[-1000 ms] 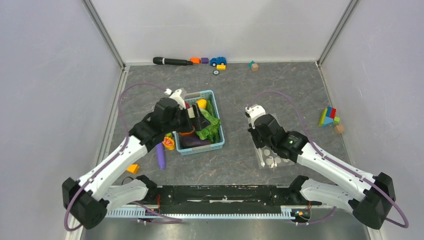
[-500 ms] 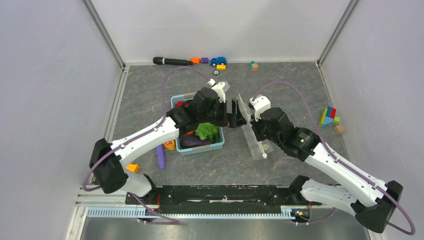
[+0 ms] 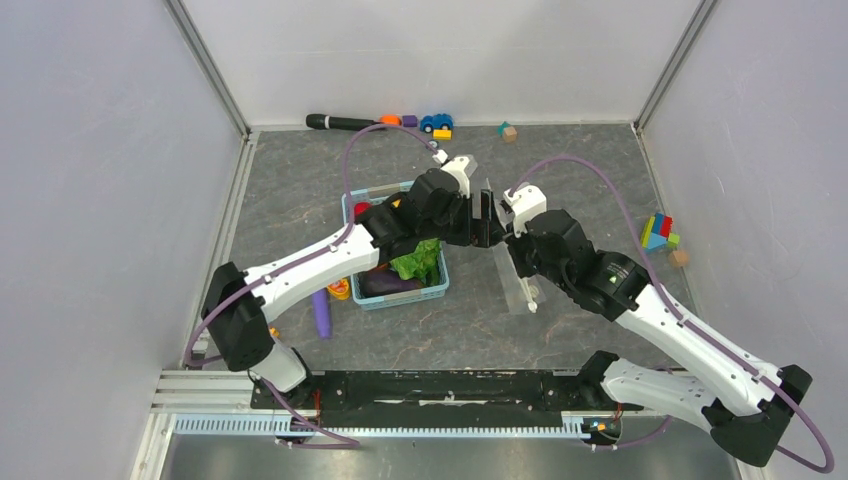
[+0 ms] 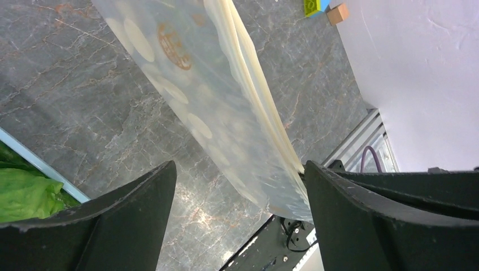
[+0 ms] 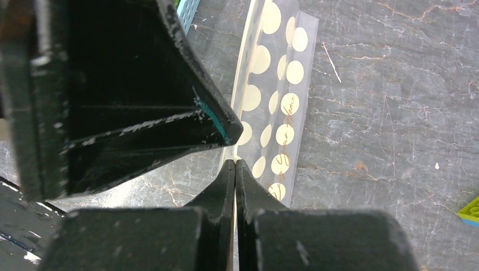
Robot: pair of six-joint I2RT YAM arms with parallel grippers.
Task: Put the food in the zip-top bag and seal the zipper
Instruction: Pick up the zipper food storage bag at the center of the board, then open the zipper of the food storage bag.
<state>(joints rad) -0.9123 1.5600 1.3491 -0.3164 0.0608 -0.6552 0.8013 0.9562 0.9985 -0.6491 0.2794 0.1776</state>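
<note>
The zip-top bag (image 3: 518, 285), clear with white dots, hangs edge-up off the table with my right gripper (image 3: 508, 240) shut on its upper edge. In the right wrist view the shut jaws (image 5: 234, 165) pinch that edge and the dotted bag (image 5: 282, 113) trails away below. My left gripper (image 3: 487, 218) is open astride the bag (image 4: 186, 84). Its right finger (image 4: 361, 214) touches the zipper (image 4: 254, 90), the pale strip, and its left finger stands apart. The food, green lettuce (image 3: 420, 262) and a dark eggplant (image 3: 385, 283), lies in the light-blue basket (image 3: 432, 291).
A purple rod (image 3: 320, 312) and a yellow-red piece (image 3: 340, 289) lie left of the basket. A black microphone (image 3: 345, 122), a toy car (image 3: 436, 122) and small blocks (image 3: 508, 131) sit by the back wall. Coloured blocks (image 3: 657, 235) lie at the right.
My left arm has swung from over the basket rightwards to the bag. My right gripper has lifted the bag off the table and stood it on edge.
</note>
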